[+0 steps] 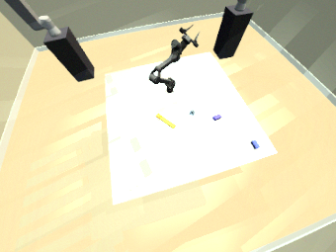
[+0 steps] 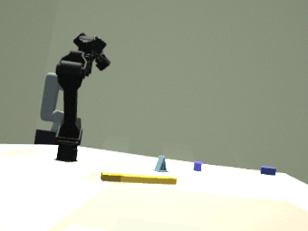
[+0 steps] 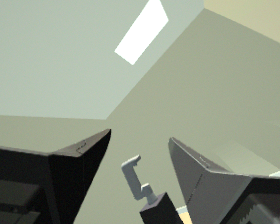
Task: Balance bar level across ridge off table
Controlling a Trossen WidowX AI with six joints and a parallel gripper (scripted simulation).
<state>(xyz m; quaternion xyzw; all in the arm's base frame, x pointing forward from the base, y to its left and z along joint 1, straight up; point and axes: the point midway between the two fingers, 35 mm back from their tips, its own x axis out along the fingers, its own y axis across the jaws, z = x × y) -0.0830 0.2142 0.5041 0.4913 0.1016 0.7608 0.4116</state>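
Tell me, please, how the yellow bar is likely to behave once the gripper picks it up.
The yellow bar looks straight and flat-faced, so it is probably stiff and unlikely to roll. Being long and thin, it would likely tilt if gripped away from its middle. On the narrow ridge it may tip easily unless centred. The gripper is open, raised well away.

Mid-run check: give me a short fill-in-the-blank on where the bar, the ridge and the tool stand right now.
1. The long yellow bar lies flat on the white ____.
2. The small pale-blue ridge wedge has ____ resting on it.
3. The tool is raised high, its jaws ____ and holding nothing.
4. Two small blocks beyond the ridge are ____ in colour.

Missing words: mat; nothing; open; purple-blue
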